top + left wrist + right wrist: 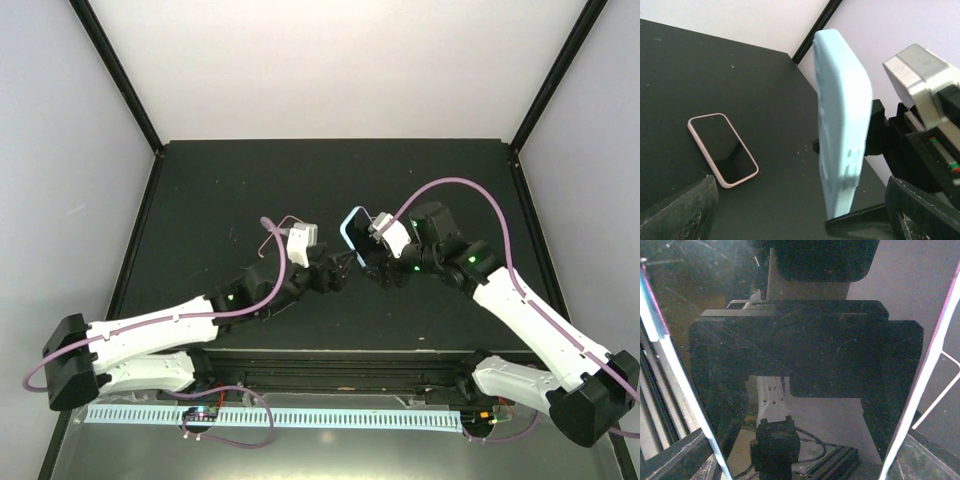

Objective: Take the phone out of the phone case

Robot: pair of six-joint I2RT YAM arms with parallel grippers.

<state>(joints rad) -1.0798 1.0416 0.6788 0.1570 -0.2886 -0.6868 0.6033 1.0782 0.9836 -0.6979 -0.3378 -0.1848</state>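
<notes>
Table: black matte top (pixel 200 190), with a black frame around it.
Room: pale walls (pixel 350 60) on three sides.
Phone case (pixel 842 125): light blue, upright above the table, pinched in my right gripper (pixel 360 245).
Phone (pixel 805 355): inside this case, glossy dark screen toward my right wrist.
Left gripper (pixel 338 272): fingers spread wide, near the case, holding nothing.
Other phone (pixel 722 149): pink rim, flat on the table, screen up.

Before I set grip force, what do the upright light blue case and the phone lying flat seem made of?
Light blue case: likely silicone or soft plastic, matte; it shows rounded edges and no glare. Phone lying flat: glossy, glass-like face with a reflection in it; its pale pink rim may be plastic or a thin case.
</notes>
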